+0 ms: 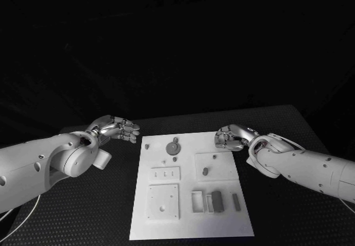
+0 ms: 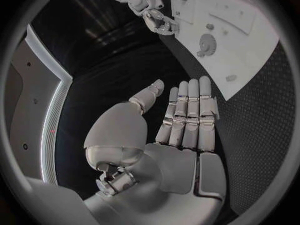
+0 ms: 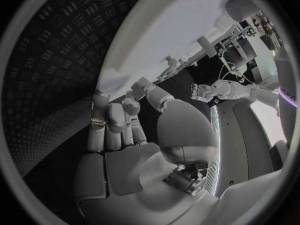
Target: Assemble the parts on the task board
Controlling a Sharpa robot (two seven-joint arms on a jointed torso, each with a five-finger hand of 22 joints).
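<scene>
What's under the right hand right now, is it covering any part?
The right hand hovers at the task board's far right edge, holding nothing. A small peg shows beside it; anything directly beneath is hidden.

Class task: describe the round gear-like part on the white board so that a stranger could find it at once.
Start at the white task board in the middle of the black table. Near its far edge, between the two hands, lies the gear. It is the one round grey disc; its neighbours are small pegs and rectangular blocks.

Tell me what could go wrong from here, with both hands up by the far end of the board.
1. The right robot hand hovers at the task board edge with fingers curled; lowering it could shove the board.
2. The gear-like part and small peg look loose, so a nudge might shift them.
3. The left robot hand is open beside the board, and may sweep across it.
</scene>
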